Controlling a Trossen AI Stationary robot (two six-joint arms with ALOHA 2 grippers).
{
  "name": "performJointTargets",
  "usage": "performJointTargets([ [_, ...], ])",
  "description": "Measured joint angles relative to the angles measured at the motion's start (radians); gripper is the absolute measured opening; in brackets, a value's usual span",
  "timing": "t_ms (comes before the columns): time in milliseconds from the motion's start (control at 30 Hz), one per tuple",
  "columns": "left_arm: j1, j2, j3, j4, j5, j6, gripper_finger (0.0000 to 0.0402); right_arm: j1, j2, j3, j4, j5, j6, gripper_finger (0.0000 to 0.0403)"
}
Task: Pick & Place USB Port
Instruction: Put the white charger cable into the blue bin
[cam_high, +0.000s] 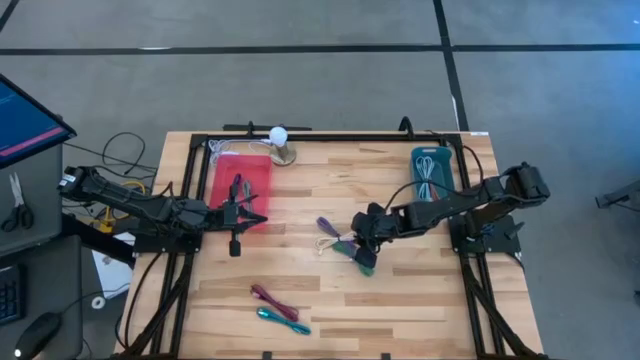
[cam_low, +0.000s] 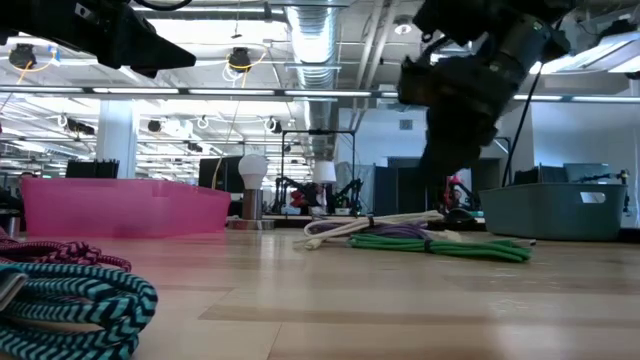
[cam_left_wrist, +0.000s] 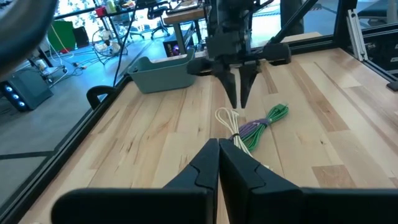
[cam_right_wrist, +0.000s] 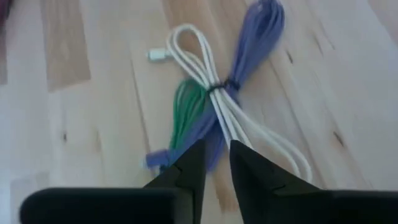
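Purple, green and white cables (cam_high: 340, 243) lay bundled together on the wooden counter (cam_high: 400, 300), a little toward three o'clock from its middle. In the right wrist view the bundle (cam_right_wrist: 217, 99) was cinched by a dark tie, with a white loop and a small plug at one end and purple and green coils spreading from the tie.

Over the three o'clock end of that bundle hung the right gripper (cam_high: 366, 240), its arm reaching in from the three o'clock edge. Its fingers (cam_right_wrist: 249, 171) stood a narrow gap apart above the cables and had hold of nothing. The left wrist view showed it (cam_left_wrist: 239, 93) pointing down just above the counter, near the bundle (cam_left_wrist: 258, 127).

At about one o'clock sat a teal bin (cam_high: 432, 172) with cables coiled inside. At about ten o'clock lay a pink tray (cam_high: 240, 180), and just beyond it, near the twelve o'clock edge, stood a small lamp with a white bulb (cam_high: 280, 143).

Above the tray's six o'clock edge hovered the left gripper (cam_high: 240, 218); its fingers (cam_left_wrist: 208, 168) were pressed together with nothing between them.

Toward seven o'clock lay a dark red cable (cam_high: 268, 296) and, touching it, a teal cable (cam_high: 284, 320), well apart from the bundle.
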Motion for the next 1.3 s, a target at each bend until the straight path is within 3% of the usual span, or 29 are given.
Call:
performJointTargets([
  [467,0.000,0.000,0.000,0.001,0.000,0.000,0.0011,-0.040,0.050,0.004,-0.048,0.030,-0.040,0.0141],
  [733,0.000,0.000,0.000,0.001,0.000,0.000,0.0011,-0.051,0.081,0.004,-0.051,0.028,-0.041,0.0147],
  [967,0.000,0.000,0.000,0.001,0.000,0.000,0.0011,-0.053,0.161,0.006,-0.028,0.025,-0.038,0.0121],
  [1233,0.000,0.000,0.000,0.001,0.000,0.000,0.0011,-0.053,0.132,0.001,-0.023,0.030,-0.042,0.0015],
  [1300,0.000,0.000,0.000,0.001,0.000,0.000,0.0011,-0.053,0.106,0.002,-0.018,0.047,-0.046,0.0009],
])
